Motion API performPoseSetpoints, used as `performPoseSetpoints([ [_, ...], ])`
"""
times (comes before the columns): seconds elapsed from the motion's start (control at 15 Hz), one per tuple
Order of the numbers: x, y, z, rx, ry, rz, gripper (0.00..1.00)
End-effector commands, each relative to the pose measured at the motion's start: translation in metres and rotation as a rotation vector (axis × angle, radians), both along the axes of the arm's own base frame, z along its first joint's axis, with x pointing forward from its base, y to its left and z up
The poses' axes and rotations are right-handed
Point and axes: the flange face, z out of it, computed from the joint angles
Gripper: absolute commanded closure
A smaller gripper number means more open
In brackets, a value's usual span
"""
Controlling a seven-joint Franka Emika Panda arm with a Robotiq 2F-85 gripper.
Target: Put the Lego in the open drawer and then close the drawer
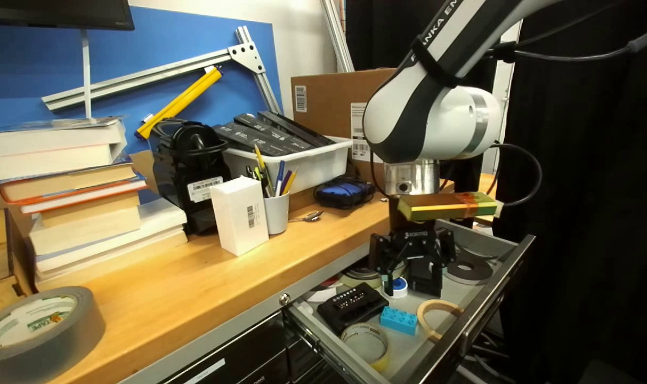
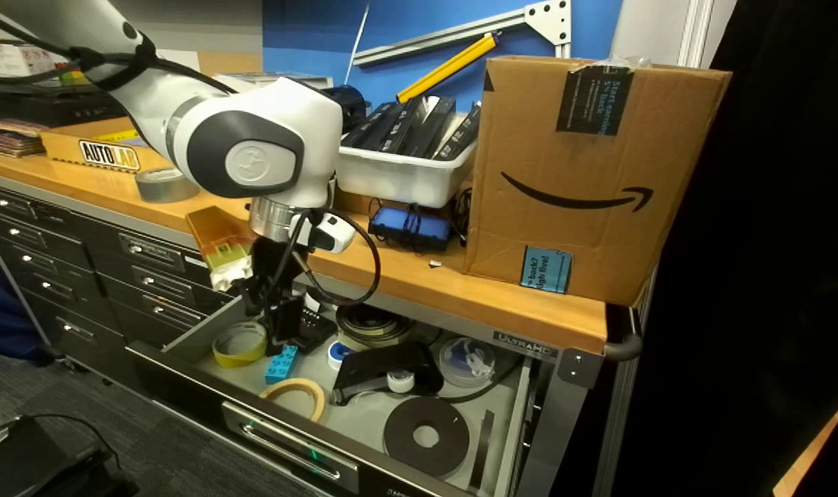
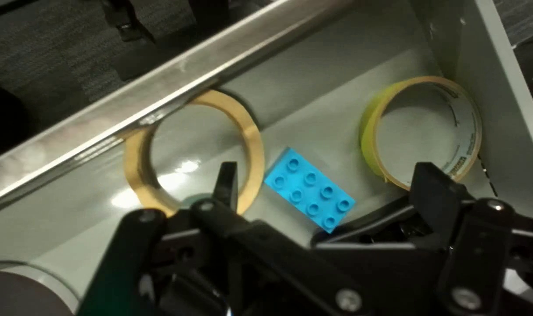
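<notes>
The light-blue Lego brick (image 3: 310,189) lies studs up on the floor of the drawer; it also shows in both exterior views (image 1: 399,320) (image 2: 281,364). The grey drawer is pulled out, with its front rim seen in the wrist view (image 3: 161,87) and in both exterior views (image 1: 472,311) (image 2: 184,383). My gripper (image 3: 327,171) is open with nothing between its fingers. It points down into the drawer area, above the brick and apart from it, as both exterior views show (image 1: 412,288) (image 2: 277,335). In the wrist view the brick appears between the two fingertips.
In the drawer, a tan tape ring (image 3: 254,149) and a yellow tape roll (image 3: 372,131) flank the brick. A black device (image 1: 350,306), a tape dispenser (image 2: 384,373) and a dark roll (image 2: 402,442) lie there too. A cardboard box (image 2: 571,214) stands on the worktop.
</notes>
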Motion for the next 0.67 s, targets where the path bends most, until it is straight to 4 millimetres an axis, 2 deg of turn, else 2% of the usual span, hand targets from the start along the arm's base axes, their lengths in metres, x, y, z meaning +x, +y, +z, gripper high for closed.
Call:
performPoseSetpoints([
  [0.0, -0.033, -0.029, 0.012, 0.030, 0.082, 0.094, 0.00],
  [0.13, -0.045, -0.042, 0.002, 0.037, 0.204, 0.182, 0.00],
  [0.27, -0.051, -0.050, -0.019, 0.034, 0.318, 0.239, 0.00],
  [0.6, -0.061, -0.047, -0.078, 0.091, 0.480, 0.367, 0.00],
])
